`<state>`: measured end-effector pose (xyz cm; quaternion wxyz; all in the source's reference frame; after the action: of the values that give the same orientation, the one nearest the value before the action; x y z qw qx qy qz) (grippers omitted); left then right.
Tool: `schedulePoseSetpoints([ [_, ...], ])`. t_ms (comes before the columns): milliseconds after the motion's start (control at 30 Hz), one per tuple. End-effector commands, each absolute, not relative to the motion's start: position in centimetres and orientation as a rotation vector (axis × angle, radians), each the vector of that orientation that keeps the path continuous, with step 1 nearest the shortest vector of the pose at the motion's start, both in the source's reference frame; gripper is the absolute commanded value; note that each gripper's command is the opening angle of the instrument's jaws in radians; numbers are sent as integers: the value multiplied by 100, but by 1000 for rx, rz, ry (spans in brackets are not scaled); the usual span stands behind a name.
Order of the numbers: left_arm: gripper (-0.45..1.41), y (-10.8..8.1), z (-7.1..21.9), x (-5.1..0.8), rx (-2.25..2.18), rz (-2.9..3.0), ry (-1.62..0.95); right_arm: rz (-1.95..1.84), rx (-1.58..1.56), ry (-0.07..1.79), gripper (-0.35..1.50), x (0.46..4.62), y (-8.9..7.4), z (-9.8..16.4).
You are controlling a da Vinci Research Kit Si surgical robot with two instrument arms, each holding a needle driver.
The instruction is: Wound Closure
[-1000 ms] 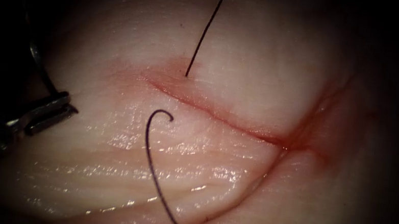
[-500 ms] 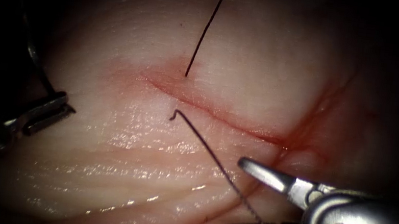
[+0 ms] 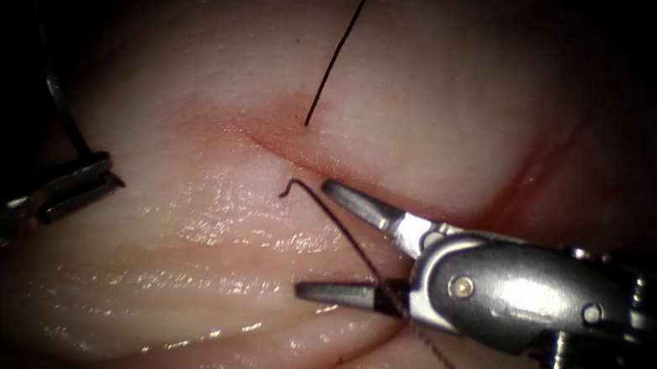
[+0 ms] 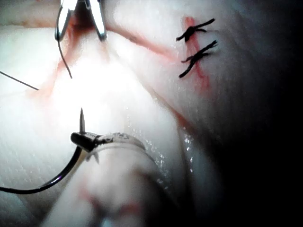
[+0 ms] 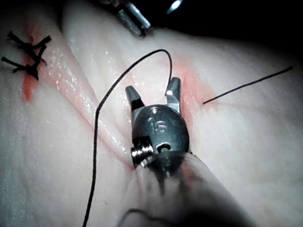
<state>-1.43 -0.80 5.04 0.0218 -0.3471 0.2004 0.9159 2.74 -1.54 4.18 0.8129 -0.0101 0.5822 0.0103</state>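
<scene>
Two end effectors noted: right end effector (image 3: 313, 237), newly advanced from 4 o'clock, open and empty astride thread (image 3: 340, 224) at 6 o'clock of cut (image 3: 290, 154), thread ungrasped; left end effector (image 3: 96, 179) at 9 o'clock, closed on needle (image 4: 71, 165) near its tip, clear of tissue (image 3: 441, 98).

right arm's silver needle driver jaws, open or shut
Open: the right arm's silver needle driver has its jaws spread on either side of the dark thread, holding nothing.
</scene>
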Motion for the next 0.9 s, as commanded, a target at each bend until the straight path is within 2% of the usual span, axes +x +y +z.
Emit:
schedulePoseSetpoints([
  [33, -45, -81, 509, -148, -1077, 2838, 622, 18, -33, 1244, 128, 289, -146, 427],
  [267, -45, -81, 509, -148, -1077, 2838, 621, 21, -41, 1244, 109, 304, -140, 440],
  [367, -45, -81, 509, -148, -1077, 2838, 622, 17, -39, 1250, 89, 308, -139, 444],
  [400, -45, -81, 508, -148, -1077, 2838, 622, 16, -40, 1250, 78, 308, -139, 445],
  [433, -45, -81, 508, -148, -1077, 2838, 622, 14, -40, 1251, 56, 307, -140, 446],
  [467, -45, -81, 508, -148, -1077, 2838, 622, 8, -34, 1255, 19, 306, -141, 446],
  [500, -45, -81, 508, -148, -1077, 2838, 622, -8, -17, 1257, -35, 304, -142, 446],
  [900, -45, -81, 509, -148, -1077, 2838, 622, -64, 29, 1286, -35, 285, -168, 420],
])
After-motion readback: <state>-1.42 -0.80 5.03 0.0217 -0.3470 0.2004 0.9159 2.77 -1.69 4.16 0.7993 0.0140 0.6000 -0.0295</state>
